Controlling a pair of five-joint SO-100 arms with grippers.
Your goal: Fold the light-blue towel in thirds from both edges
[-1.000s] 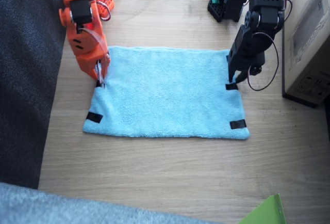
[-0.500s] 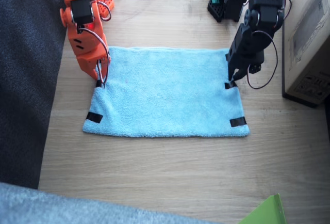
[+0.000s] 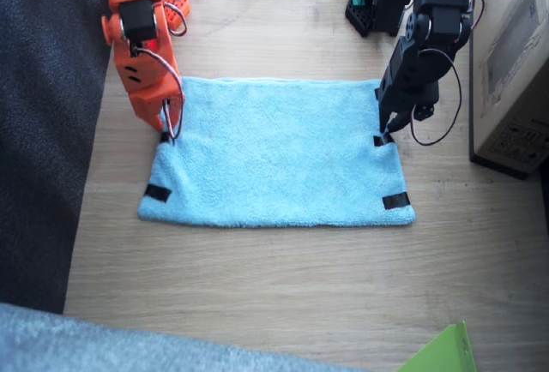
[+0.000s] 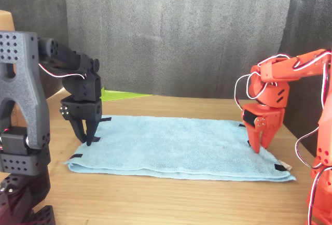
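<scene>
Left arm [image 3: 433,38] black, right arm [image 3: 137,38] orange; both end effectors point down, jaws nearly closed.

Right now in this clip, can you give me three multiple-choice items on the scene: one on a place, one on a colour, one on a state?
1. Where does the left gripper stand?
A. at a tape strip on the towel's short side
B. over the towel's middle
C. off the table

2. What colour is the right arm?
A. black
B. orange
C. white

3. How does the light-blue towel lie?
A. folded in thirds
B. bunched in a heap
C. spread flat, unfolded

Answers:
1. A: in the fixed view its tips come down at the black tape strip on that edge.
2. B: its body shows orange in both views, while the left arm is black.
3. C: the whole rectangle lies open on the table, with no edge turned over.
</scene>
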